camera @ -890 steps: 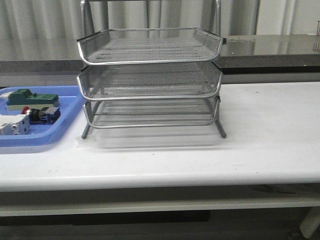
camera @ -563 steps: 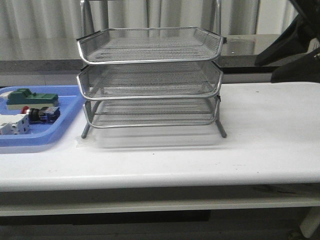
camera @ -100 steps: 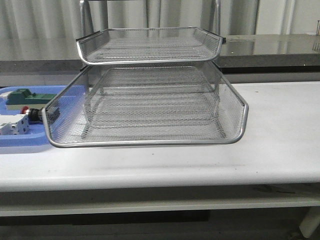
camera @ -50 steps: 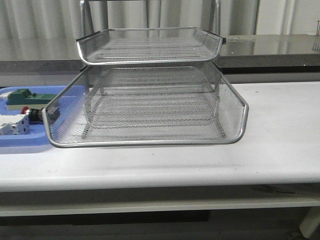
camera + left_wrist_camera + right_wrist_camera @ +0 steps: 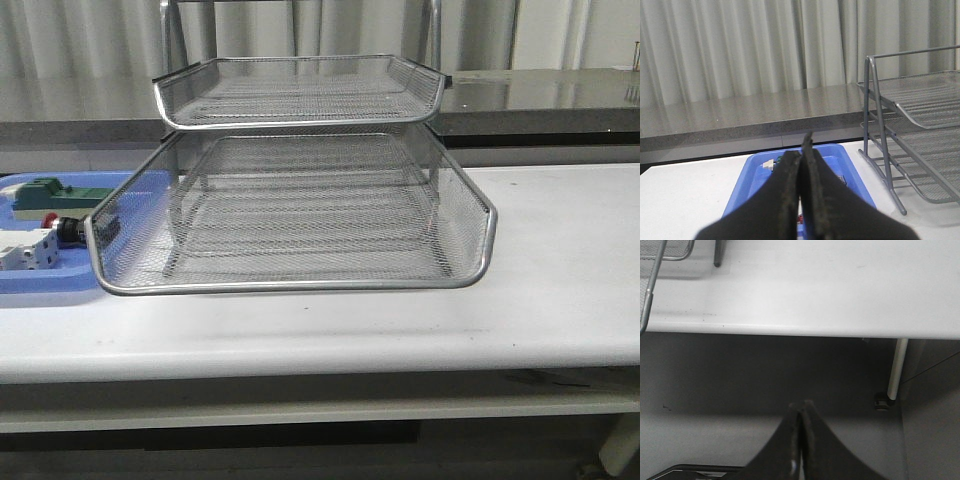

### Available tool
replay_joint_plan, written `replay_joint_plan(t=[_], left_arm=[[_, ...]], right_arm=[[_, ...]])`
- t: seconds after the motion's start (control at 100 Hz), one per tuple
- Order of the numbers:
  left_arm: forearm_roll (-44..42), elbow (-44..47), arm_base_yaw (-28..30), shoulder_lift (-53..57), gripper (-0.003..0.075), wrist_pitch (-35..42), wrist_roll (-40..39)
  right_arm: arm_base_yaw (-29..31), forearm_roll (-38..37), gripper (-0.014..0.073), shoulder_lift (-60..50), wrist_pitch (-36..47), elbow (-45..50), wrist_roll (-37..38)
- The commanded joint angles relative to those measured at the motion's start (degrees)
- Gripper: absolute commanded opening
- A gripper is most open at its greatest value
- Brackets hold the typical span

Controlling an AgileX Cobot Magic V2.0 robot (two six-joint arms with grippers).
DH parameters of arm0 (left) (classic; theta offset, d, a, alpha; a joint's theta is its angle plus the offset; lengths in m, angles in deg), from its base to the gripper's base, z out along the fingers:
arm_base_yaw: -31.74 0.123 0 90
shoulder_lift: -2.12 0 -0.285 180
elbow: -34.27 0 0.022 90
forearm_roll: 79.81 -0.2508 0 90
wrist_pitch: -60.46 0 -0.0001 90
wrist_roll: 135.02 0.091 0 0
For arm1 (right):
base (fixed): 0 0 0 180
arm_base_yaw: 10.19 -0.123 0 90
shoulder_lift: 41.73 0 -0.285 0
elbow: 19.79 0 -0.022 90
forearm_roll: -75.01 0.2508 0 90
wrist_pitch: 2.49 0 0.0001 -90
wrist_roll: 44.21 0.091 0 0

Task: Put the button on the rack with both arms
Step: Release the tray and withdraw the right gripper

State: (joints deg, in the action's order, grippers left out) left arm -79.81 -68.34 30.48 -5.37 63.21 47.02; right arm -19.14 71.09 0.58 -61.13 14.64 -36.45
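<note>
The silver wire-mesh rack (image 5: 300, 90) stands mid-table, its middle tray (image 5: 290, 220) pulled out toward the front. The button (image 5: 62, 229), red head and dark body, lies in the blue tray (image 5: 40, 285) at the left; in the left wrist view only a red bit (image 5: 800, 219) shows behind the fingers. Neither gripper shows in the front view. My left gripper (image 5: 803, 145) is shut and empty, in front of the blue tray (image 5: 747, 180). My right gripper (image 5: 801, 407) is shut and empty, beyond the table's front edge.
A green block (image 5: 55, 193) and a white block (image 5: 25, 250) also lie in the blue tray. The rack (image 5: 910, 130) stands just right of that tray. A table leg (image 5: 895, 370) shows under the white tabletop (image 5: 815, 285).
Over the last second nothing has moved in the front view. Before that, the rack's middle tray was slid out toward the front, and the right arm that showed at the far right has left the front view.
</note>
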Motion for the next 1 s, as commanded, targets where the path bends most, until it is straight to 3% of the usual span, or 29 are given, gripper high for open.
replay_joint_plan(t=[0.0,0.74,0.99], left_arm=[[0.5,1.9,0.0,1.8,-0.002,4.5,-0.5],[0.6,1.8,0.0,1.8,-0.002,5.1,-0.5],[5.4,-5.7,0.0,-0.6,-0.002,3.5,-0.5]], right_arm=[[0.1,-1.2,-0.0066,0.0,2.3,-2.0,-0.1],[0.1,-1.2,-0.0066,0.0,2.3,-2.0,-0.1],[0.1,-1.2,-0.0066,0.0,2.3,-2.0,-0.1]])
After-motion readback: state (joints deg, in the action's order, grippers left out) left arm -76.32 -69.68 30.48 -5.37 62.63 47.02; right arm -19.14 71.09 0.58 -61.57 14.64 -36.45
